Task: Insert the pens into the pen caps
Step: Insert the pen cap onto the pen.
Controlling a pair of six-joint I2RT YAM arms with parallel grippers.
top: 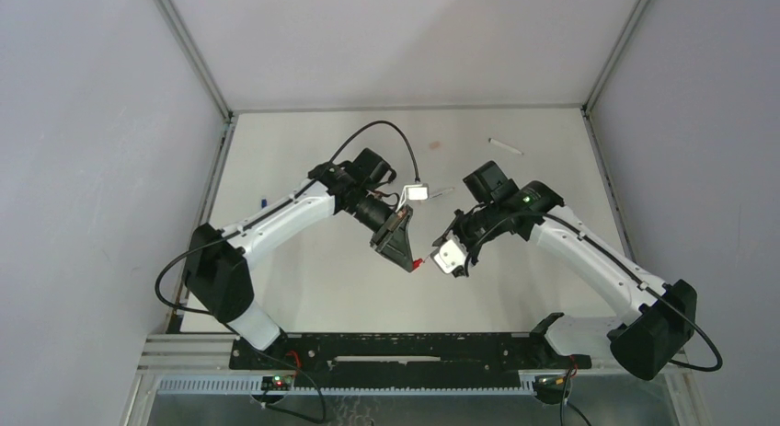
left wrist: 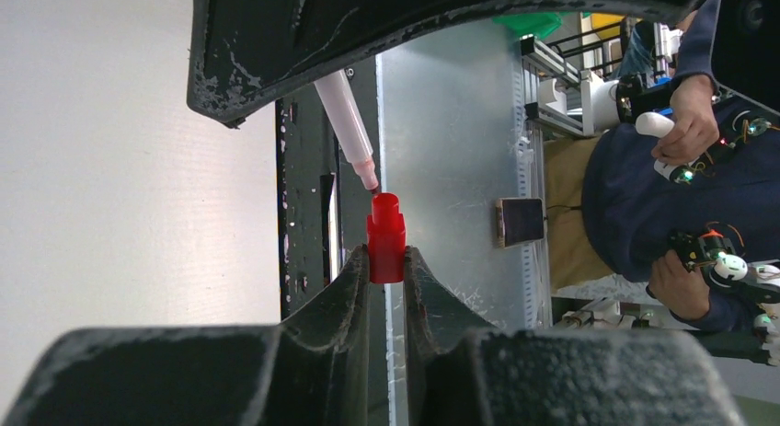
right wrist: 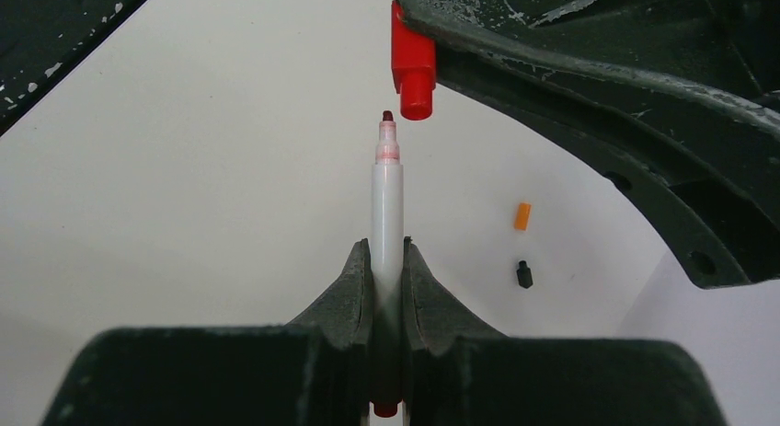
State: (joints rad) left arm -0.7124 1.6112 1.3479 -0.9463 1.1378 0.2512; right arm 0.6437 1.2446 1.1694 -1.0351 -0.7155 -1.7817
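Start at the left gripper (left wrist: 386, 260): shut tight on the red cap (left wrist: 385, 237), with the cap's thin end poking out past the jaws. Same story at the right gripper (right wrist: 387, 260): shut tight on the pen (right wrist: 387, 201), white barrel sticking straight out, dark red tip in front. Both held up in the air over the table (top: 303, 297). Tip just beside the cap's end, not inside yet.

To do this step well, line things up first. In the right wrist view, cap a little off to one side of the tip. In the left wrist view, pen leaning in at a slant. So slide the tip over to the middle of the cap's end. Then turn the pen to point the same way as the cap. Only then push, slow and straight. Squeeze hard on both sides, to stop any twisting or slipping back. Stop pushing at a firm stop.

Farther out, down on the table: an orange cap (right wrist: 521, 216) and a black cap (right wrist: 523, 274) near each other. At the far side, a second pen (top: 505, 147), with a pinkish cap (top: 434, 145) not far from it.

Looked for words, names and stickers: none to read on pen, cap or grippers.
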